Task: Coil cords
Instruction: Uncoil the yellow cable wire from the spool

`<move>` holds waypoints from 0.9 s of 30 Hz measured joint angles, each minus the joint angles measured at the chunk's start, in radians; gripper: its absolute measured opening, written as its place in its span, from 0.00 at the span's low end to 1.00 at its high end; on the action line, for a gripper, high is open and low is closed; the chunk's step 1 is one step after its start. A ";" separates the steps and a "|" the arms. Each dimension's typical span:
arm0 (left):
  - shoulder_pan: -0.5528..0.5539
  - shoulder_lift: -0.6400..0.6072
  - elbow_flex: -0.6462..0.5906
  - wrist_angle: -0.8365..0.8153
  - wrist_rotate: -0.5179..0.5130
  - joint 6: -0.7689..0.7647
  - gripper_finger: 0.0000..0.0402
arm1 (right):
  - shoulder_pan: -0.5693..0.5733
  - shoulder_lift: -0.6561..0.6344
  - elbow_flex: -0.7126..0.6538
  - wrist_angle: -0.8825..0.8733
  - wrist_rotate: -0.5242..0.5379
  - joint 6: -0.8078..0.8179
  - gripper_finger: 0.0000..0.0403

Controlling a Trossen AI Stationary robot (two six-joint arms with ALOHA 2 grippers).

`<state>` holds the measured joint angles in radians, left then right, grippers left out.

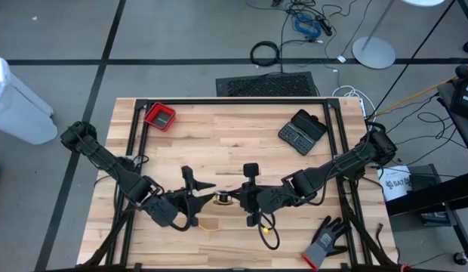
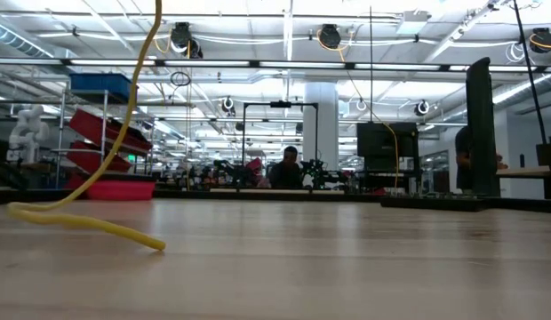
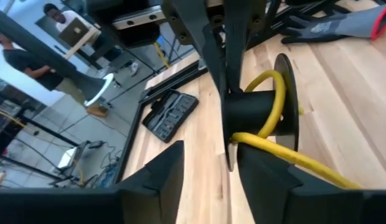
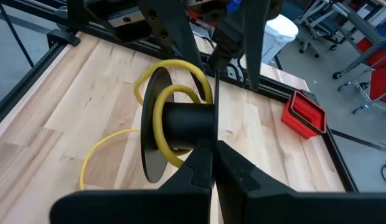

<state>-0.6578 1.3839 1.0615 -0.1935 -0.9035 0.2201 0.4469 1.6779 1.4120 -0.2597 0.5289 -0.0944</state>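
Right gripper (image 4: 208,163) pressed together, fingers clamped on the thin flange of a black spool (image 4: 180,127) near the middle of the table's near half. Left gripper (image 3: 208,177) spread, fingers (image 3: 157,177) open on either side of the spool's other flange without gripping it. Yellow cord (image 4: 157,118) looped around the spool's hub, with a loose length trailing onto the wooden table (image 1: 241,136) and curling toward the near edge. Black cord made out on the floor beyond the table. In the high view, left gripper (image 1: 206,195) and right gripper (image 1: 235,198) facing each other across the spool (image 1: 223,199), yellow cord (image 1: 268,234) running off just near of the left gripper. Grey glove with red cuff (image 1: 324,242) at the near right corner. Black case (image 1: 302,131) at the far right, red tray (image 1: 160,116) at the far left. Seen from table height, the yellow cord (image 2: 89,222) rising from the surface.
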 joint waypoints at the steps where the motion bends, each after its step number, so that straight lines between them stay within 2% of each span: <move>1: -0.005 -0.005 0.000 -0.006 -0.010 0.002 0.41 | 0.000 0.000 0.000 -0.001 0.000 0.000 0.00; 10: -0.056 -0.097 0.000 -0.005 -0.015 -0.082 0.45 | -0.001 -0.005 0.000 -0.013 0.002 0.001 0.00; 14: -0.085 -0.124 0.000 -0.005 0.032 -0.133 0.45 | -0.001 -0.019 0.000 -0.017 0.003 0.007 0.00; 18: -0.097 -0.124 0.000 0.013 0.110 -0.162 0.45 | -0.001 -0.036 0.000 -0.022 0.030 0.020 0.00; 27: -0.056 -0.068 0.000 0.058 0.113 -0.129 0.45 | -0.008 -0.044 0.000 -0.032 0.052 0.053 0.00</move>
<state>-0.7136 1.3156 1.0618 -0.1356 -0.7910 0.0916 0.4390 1.6337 1.4120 -0.2913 0.5808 -0.0414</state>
